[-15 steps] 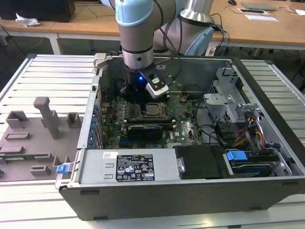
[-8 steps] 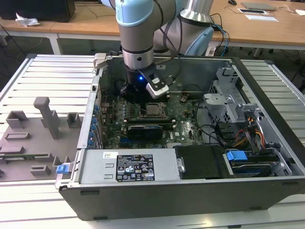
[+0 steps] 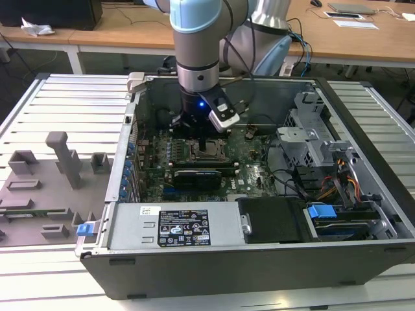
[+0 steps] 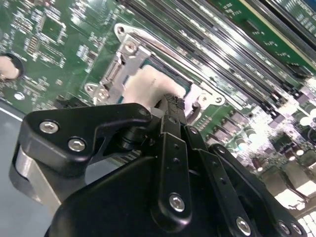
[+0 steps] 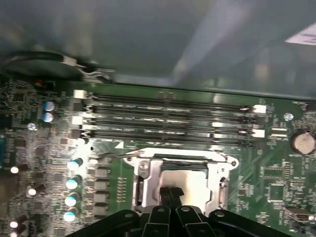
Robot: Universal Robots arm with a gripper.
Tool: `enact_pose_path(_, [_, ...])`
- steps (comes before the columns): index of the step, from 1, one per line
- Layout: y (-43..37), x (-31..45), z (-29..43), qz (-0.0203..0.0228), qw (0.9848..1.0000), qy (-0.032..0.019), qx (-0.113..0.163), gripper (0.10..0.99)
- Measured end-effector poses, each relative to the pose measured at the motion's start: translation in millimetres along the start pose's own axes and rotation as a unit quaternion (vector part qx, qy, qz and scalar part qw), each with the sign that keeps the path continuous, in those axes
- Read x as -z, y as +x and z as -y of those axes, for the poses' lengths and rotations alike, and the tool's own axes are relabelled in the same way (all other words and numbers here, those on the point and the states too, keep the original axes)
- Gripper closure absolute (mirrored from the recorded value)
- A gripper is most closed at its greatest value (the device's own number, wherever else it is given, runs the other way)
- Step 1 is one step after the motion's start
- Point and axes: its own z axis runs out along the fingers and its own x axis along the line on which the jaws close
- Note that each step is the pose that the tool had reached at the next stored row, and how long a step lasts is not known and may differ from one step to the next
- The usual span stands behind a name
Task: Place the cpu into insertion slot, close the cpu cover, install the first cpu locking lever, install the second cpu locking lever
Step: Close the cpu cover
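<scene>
Open computer case (image 3: pixel 130 234) holding the green motherboard (image 3: pixel 254 173); the cpu (image 5: pixel 191 185) lies flat, metal top upward, in the insertion slot (image 3: pixel 209 151), framed by the cpu cover (image 5: pixel 146 173). Gripper (image 5: pixel 170 193) fingers pressed together, tips over the cpu

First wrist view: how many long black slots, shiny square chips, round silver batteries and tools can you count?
long black slots: 4
cpu: 1
round silver battery: 1
tool: 0
Total: 6
</scene>
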Motion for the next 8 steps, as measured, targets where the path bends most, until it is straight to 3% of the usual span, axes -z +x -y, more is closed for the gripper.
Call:
enact_pose_path(5, [-11.2, 1.7, 0.8, -0.0023, 1.0, -0.0001, 0.0, 0.98])
enact_pose_path(8, [-12.1, 11.3, 0.6, -0.0023, 1.0, -0.0001, 0.0, 0.98])
